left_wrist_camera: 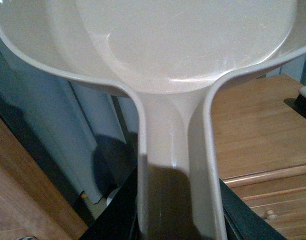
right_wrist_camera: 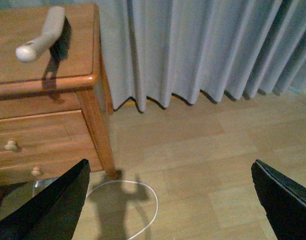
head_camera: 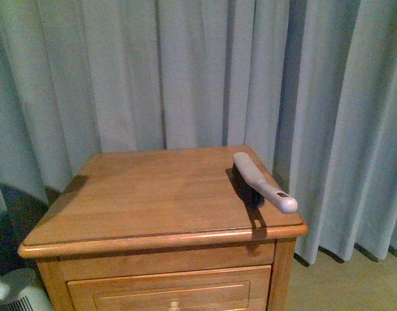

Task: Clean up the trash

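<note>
No wad of white paper shows in any view. My left gripper (left_wrist_camera: pixel 175 220) is shut on the handle of the dustpan (left_wrist_camera: pixel 183 55), whose pale scoop fills the upper part of the left wrist view, held off the side of the wooden nightstand (left_wrist_camera: pixel 258 130). My right gripper (right_wrist_camera: pixel 170 200) is open and empty, out over the wooden floor to the right of the nightstand (right_wrist_camera: pixel 48 85). A grey hand brush (head_camera: pixel 262 183) with dark bristles lies on the nightstand top (head_camera: pixel 153 194) near its right edge; it also shows in the right wrist view (right_wrist_camera: pixel 43 35). Neither arm shows in the front view.
Grey curtains (head_camera: pixel 185 71) hang behind and to the right of the nightstand. A white cable (right_wrist_camera: pixel 138 200) loops on the floor by the nightstand leg (right_wrist_camera: pixel 98 130). Drawers with small knobs (right_wrist_camera: pixel 11 145) face front. A white round appliance (head_camera: pixel 13 293) stands at lower left.
</note>
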### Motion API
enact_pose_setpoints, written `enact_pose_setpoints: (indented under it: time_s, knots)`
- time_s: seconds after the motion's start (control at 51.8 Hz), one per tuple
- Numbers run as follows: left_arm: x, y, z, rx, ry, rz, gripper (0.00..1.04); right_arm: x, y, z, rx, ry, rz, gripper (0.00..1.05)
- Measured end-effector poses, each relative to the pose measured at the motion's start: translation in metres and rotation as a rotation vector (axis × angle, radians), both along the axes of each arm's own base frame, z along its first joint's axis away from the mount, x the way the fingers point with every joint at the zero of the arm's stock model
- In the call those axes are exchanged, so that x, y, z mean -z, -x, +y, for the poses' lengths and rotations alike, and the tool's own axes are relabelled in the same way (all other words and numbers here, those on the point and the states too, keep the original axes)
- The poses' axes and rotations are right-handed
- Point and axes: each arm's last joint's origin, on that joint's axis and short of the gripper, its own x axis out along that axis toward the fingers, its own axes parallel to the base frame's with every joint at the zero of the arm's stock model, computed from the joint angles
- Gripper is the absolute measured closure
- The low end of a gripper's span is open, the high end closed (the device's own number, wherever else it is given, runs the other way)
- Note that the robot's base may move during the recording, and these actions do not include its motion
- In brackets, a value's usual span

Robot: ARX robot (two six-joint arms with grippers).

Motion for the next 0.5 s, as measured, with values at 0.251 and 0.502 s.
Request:
enact_pose_setpoints:
  time_s: [0.251, 0.502]
  knots:
    - [0.0, 0.0, 0.0, 0.0, 0.002, 0.0, 0.79, -0.079, -0.084, 0.012, -0.012, -0.105, 0.017, 0.07]
    - [0.0, 0.0, 0.0, 0.0, 0.002, 0.0, 0.79, -0.119, -0.179, 0.035, -0.006, -0.16, 0.131, 0.07]
